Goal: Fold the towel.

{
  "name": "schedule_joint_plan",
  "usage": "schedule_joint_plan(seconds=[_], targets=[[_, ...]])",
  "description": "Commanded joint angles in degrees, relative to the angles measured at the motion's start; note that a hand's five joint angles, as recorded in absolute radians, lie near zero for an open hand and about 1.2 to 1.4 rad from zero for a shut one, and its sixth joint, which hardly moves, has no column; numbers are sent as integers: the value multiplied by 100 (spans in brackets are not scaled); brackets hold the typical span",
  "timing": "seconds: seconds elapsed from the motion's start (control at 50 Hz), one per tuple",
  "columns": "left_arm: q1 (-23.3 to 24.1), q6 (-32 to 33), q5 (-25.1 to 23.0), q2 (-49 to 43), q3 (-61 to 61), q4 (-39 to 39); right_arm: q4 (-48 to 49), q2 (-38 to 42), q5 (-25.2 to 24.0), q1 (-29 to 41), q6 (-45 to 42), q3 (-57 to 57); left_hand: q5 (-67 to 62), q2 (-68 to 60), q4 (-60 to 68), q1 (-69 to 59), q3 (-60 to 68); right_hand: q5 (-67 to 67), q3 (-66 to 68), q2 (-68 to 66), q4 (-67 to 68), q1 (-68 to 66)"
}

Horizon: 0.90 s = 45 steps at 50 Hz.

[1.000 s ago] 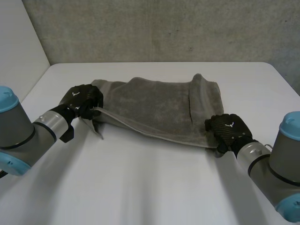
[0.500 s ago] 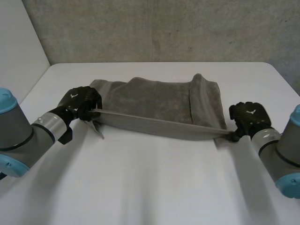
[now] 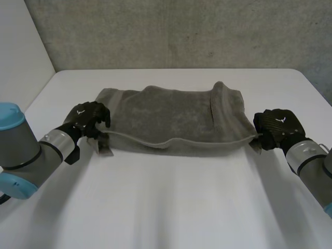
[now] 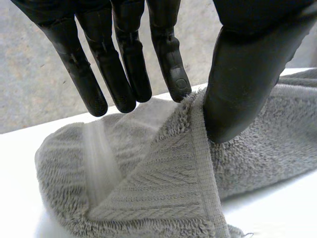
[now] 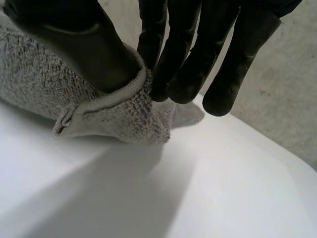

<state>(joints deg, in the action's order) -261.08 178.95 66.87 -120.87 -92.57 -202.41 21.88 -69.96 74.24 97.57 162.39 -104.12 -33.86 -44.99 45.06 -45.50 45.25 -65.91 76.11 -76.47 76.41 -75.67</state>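
Closest to me the white table [image 3: 171, 207] is bare, with the left arm [image 3: 26, 150] and right arm [image 3: 311, 166] reaching in from either side. I've got both hands on the towel [image 3: 171, 114], one at each near corner.

The left hand [image 3: 88, 118] is at the near-left corner. On its wrist camera the thumb [image 4: 237, 74] presses down on the woven hem band, and one fingertip [image 4: 176, 82] meets the edge from the other side, so the corner is pinched. The rest of that hand's fingers hang straight and apart, just above the cloth. The corner flap stands up off the table under the hand.

The right hand [image 3: 276, 126] is at the near-right corner. Its wrist camera shows the thumb bearing on the hem [image 5: 106, 99] and the fingers [image 5: 183, 64] closing in on the far side of it. That corner is nipped between them, with a small tail of cloth poking out past the fingertips onto the table.

Between the two hands the near edge runs slack, dipping a little in the middle and lying just off the towel body. Beyond it the towel spreads flat across the middle of the table. A raised ridge [image 3: 217, 101] runs front to back on its right part. Behind the table's far edge stands a concrete wall [image 3: 181, 31].
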Motion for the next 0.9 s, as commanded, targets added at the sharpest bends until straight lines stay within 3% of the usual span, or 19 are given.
schedule_joint_plan(seconds=[0.02,0.3,0.52,0.9], targets=[[66,8,415,-139,11,0,18,-405,-94,-10,3,-223,51,163,-171,215,-190,-409,389,-353,359,-433],[575,236,845,-305,-15,0,18,-501,-86,-19,64,-258,101,214,-222,265,-240,-409,389,-353,359,-433],[619,1299,1574,-385,2,-9,0,-923,-86,-133,838,-258,85,197,-205,248,-224,-409,389,-353,359,-433],[505,1397,2076,-271,46,-396,0,-1196,-103,-502,1075,-197,-317,-204,197,-153,178,-409,389,-353,359,-433]])
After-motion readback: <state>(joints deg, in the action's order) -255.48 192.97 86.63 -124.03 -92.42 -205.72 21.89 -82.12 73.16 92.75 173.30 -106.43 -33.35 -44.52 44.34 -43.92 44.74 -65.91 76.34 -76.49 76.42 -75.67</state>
